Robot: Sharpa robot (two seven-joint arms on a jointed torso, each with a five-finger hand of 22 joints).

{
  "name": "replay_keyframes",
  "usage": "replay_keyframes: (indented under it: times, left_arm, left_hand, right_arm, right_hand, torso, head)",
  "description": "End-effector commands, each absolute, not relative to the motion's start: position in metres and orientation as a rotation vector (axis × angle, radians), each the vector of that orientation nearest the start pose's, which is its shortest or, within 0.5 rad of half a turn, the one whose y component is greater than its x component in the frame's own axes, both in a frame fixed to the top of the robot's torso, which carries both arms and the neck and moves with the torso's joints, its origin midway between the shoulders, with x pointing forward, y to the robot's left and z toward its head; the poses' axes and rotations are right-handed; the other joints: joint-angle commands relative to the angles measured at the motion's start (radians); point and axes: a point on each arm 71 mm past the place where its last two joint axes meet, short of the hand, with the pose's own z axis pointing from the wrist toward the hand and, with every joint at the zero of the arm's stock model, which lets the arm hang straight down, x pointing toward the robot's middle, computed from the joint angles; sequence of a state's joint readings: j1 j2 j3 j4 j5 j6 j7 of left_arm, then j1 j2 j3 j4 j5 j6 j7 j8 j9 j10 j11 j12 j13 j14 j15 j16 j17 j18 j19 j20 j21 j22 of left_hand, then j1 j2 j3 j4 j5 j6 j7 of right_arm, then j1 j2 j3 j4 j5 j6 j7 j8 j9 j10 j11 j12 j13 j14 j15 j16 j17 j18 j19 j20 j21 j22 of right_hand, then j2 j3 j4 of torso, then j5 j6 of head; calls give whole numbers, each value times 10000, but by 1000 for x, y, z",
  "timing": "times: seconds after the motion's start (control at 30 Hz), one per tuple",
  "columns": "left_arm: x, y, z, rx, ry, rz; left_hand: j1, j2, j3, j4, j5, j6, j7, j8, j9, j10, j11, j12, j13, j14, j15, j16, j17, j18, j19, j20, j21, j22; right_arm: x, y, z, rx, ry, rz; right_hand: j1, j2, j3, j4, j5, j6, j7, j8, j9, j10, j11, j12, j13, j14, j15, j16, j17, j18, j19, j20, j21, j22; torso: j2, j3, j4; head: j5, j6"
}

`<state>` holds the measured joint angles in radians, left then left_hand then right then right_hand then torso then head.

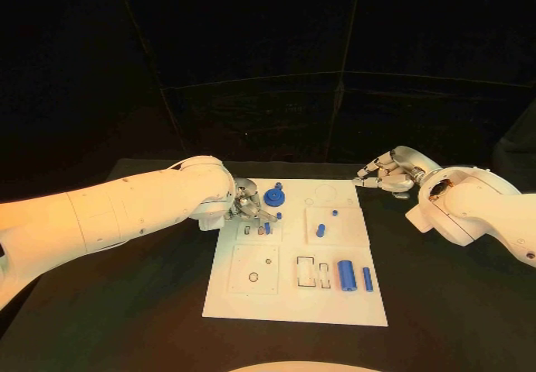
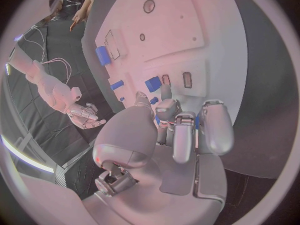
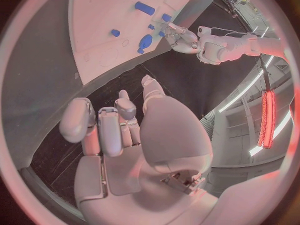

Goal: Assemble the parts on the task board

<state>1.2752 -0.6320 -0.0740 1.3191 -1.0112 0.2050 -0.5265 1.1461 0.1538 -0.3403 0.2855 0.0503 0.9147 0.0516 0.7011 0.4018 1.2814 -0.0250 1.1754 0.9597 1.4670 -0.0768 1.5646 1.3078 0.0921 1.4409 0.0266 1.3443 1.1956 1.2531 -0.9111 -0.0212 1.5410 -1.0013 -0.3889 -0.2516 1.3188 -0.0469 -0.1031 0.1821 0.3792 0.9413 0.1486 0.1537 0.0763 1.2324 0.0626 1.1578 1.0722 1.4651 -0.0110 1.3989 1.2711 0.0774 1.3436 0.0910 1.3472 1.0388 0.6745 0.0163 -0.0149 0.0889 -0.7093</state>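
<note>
Left hand (image 1: 248, 203) over task board (image 1: 293, 302); blue part (image 3: 145, 42) beside it.

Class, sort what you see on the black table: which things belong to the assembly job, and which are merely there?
Belongs to the job: task board; blue parts; left hand over the board.
Merely there: black table; right hand, off the board.

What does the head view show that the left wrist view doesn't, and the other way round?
Head view adds: the left arm reaching in, and the board from far edge to near edge. Left wrist view adds: the left hand close up from behind, with a bit of blue between its fingers; whether it is held I cannot tell. Both: the board, the big blue cylinder, and the right hand off the board's far right corner.
</note>
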Motion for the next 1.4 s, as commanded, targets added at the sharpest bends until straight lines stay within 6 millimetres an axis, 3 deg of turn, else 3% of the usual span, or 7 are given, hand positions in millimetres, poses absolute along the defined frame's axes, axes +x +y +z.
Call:
replay_keyframes:
  times: [0.03, 0.63, 1.4]
  left_arm:
    - [515, 166, -217, -1132, 23935, -3881]
    - [515, 157, -219, -989, 23956, -3920]
    - [515, 153, -221, -871, 24034, -3916]
  left_hand:
    - [4, 84, -15, -52, 1, -15, -56, 39, 27, 54, 6, 48, 20, 1038, -83, 62, 2630, -203, 38, -19, 34, 12]
    - [180, 150, 100, -138, 138, -140, -75, 243, 263, 54, -11, 98, 60, 1038, -96, 62, 2630, -193, -12, -30, 43, 16]
    - [662, 122, 412, -521, 213, -336, -83, 461, 584, 36, -19, 126, 61, 1038, -101, 62, 2630, -192, -62, -34, 80, 91]
  right_arm:
    - [499, -245, -159, 4359, 17212, 6687]
    - [502, -241, -162, 4092, 17495, 6543]
    - [503, -239, -163, 3938, 17735, 6498]
  right_hand:
    - [8, 81, -85, 0, 80, -9, -40, 47, -10, -14, -44, -58, -8, 398, -86, -47, 0, 205, 6, -25, -46, -1]
    - [73, 136, -135, 31, 202, -36, -43, 88, -20, -80, -51, -160, -148, 392, -93, -111, -75, 212, 6, -35, -90, -57]
    - [25, 170, -250, 136, -4, -59, -44, 139, -26, -72, -49, -170, -186, 387, -94, -167, -130, 216, 4, -40, -135, -104]
  torso:
    - [6, -1, -8]
    - [2, -3, -3]
    - [5, -10, 9]
  head:
    - [-4, -23]
    - [-3, -146]
    - [-14, -178]
